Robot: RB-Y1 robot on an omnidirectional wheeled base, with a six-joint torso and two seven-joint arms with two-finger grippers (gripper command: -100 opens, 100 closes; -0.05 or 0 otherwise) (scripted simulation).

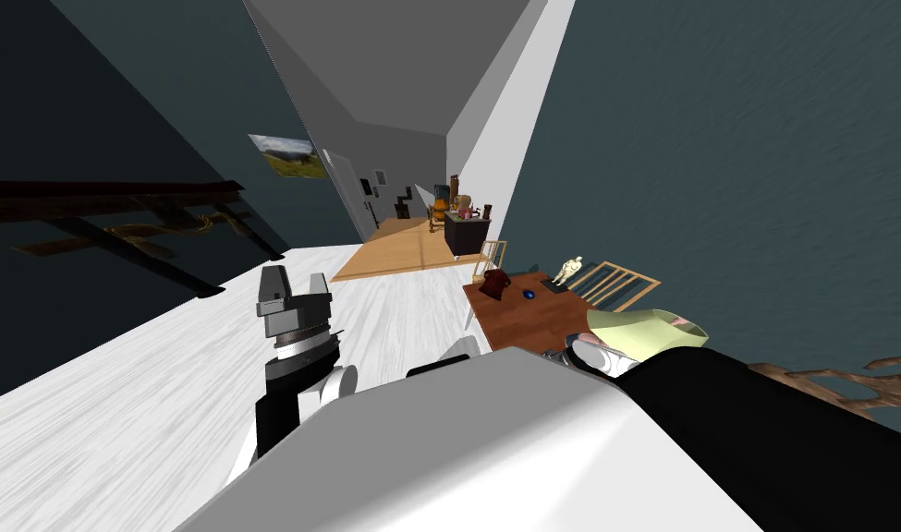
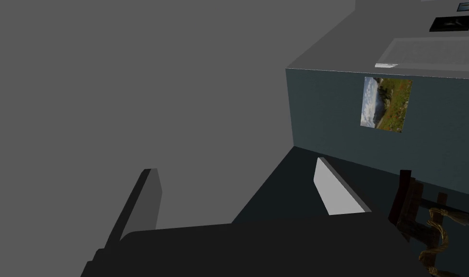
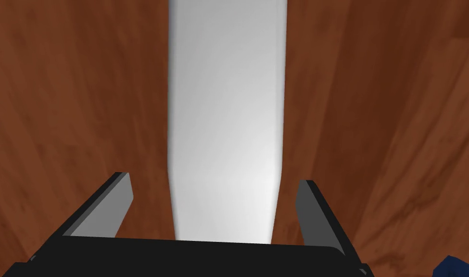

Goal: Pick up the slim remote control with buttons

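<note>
As inspected, found right gripper (image 3: 215,179) wide astride white remote (image 3: 226,96) on brown table (image 3: 60,96); left gripper (image 1: 297,275) wide too, at table's 9 o'clock.

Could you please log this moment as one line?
right gripper open, straddling white remote | remote on wooden table | left gripper open, empty

The right gripper (image 3: 215,179) stands with its fingers apart, one on each side of a long, plain light grey slab (image 3: 226,96). The slab lies on the reddish-brown wooden table top (image 3: 60,96). A strip of bare wood is free between each finger and the slab. A small dark blue thing (image 3: 452,267) lies just outside one finger. Farther on the table stand a dark red crumpled thing (image 1: 495,284) and a cream figurine on a black base (image 1: 568,270).
</note>
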